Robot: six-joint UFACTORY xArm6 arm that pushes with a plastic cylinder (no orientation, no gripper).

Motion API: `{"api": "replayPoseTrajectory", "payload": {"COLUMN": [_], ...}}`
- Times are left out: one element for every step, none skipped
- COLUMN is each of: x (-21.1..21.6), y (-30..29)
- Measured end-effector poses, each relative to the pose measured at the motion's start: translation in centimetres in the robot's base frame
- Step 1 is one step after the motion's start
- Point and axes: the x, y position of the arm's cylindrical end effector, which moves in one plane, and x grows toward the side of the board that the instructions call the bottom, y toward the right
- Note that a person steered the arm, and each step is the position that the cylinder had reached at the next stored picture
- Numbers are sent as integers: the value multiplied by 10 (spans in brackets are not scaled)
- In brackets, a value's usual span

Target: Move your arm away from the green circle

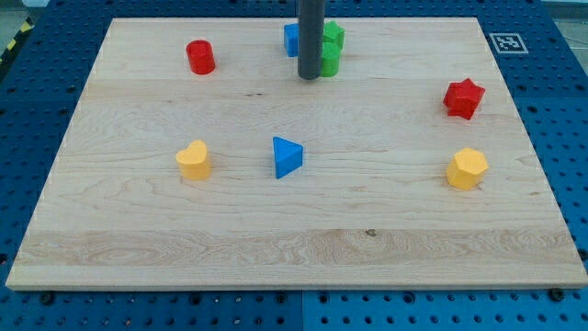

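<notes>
One dark rod [310, 37] comes straight down from the view's top edge, upright, and my tip [310, 77] rests on the wooden desk [276, 230] near its top edge, a little right of centre. The arm carries no jaws, only this plain rod, so there is nothing to be wide, narrow or holding.

The green circle [330, 57] sits just to the view's right of the tip, touching the rod or nearly so; the rod covers its left edge, so I cannot tell whether there is contact. A second green block [334, 36] stands right behind it, toward the view's top, its shape partly hidden. A blue block [291, 39] peeps out on the rod's left side, also mostly covered, its shape unclear.

Further left along the top lies a red cylinder [200, 57], well apart from the tip. A red star [464, 97] sits at the view's right. Below it rests a yellow hexagon-like block [467, 168]. In the middle of the desk stands a blue triangle [287, 157], and to its left a yellow heart [194, 159]. These four lie well apart from the tip and from one another.
</notes>
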Motion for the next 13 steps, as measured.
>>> {"api": "replayPoseTrajectory", "payload": {"x": [0,0,0,28,46,50,50,50,50,50,50,58,58], "y": [4,16,22,23,36,51,52,52,51,48,48,48,43]}}
